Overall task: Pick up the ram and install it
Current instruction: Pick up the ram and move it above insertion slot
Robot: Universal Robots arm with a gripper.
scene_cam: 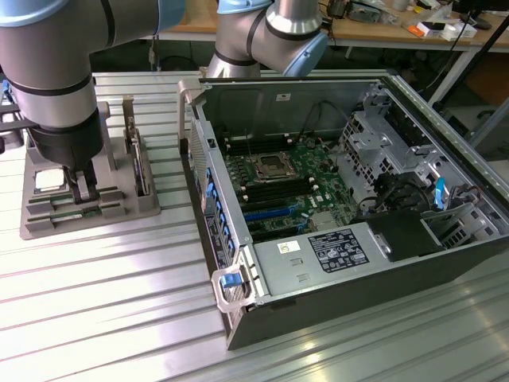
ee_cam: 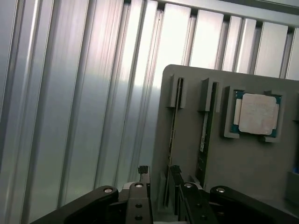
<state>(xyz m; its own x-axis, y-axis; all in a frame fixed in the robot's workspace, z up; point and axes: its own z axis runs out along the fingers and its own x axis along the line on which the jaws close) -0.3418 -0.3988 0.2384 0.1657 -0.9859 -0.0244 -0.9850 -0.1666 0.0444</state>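
as wrist view shows, gripper (ee_cam: 160, 173) straddles ram (ee_cam: 172, 135) (edge-on).

Ram (ee_cam: 173, 140) edge-on in holder (ee_cam: 261, 168) slot; chips, label hidden.

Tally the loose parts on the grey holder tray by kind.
ram sticks, on edge in the tray's slots: 2
CPU chip: 1
expansion card, standing on edge: 1
Total: 4
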